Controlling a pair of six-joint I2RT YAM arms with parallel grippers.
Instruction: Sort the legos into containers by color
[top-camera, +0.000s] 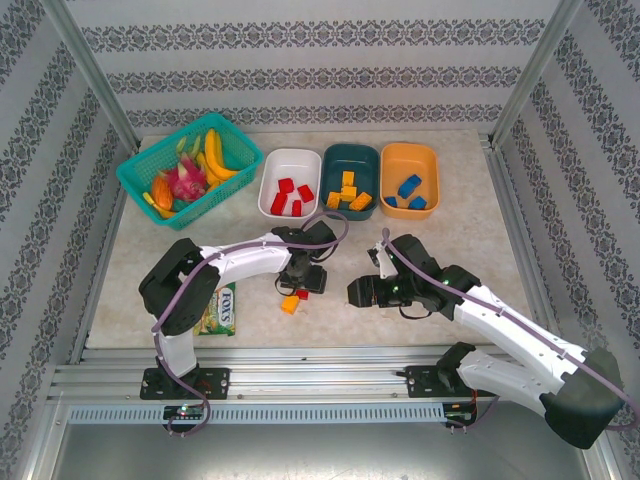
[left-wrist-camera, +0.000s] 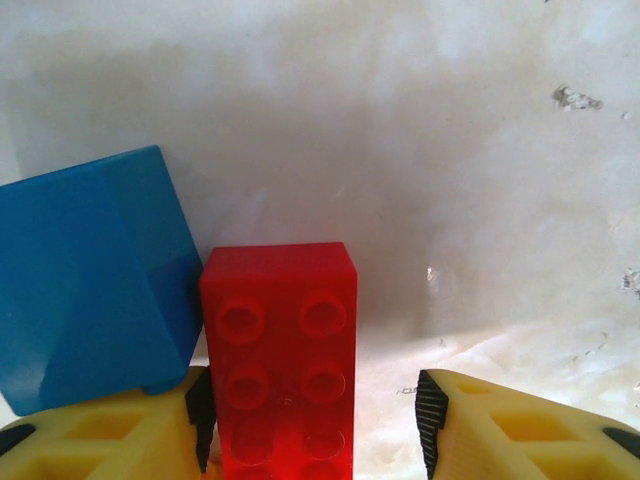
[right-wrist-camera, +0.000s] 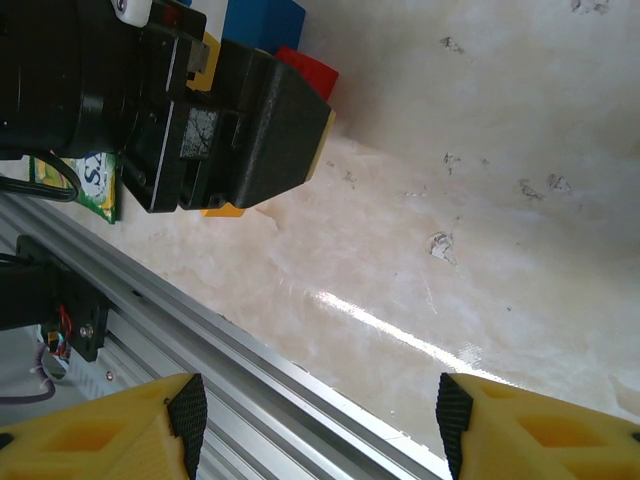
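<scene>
Red lego (left-wrist-camera: 278, 370) is straddled by left hand (left-wrist-camera: 316, 418), part-open, seemingly not yet gripped. Closure is needed, then transfer to white tub (top-camera: 290, 163).

The red lego (left-wrist-camera: 278, 370) is cut off at the bottom edge.

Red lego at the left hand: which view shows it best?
Left wrist: the red lego lies close up, studs plain, inside the left hand. Top external gives a red speck under that hand; right wrist, a red corner behind it.
</scene>
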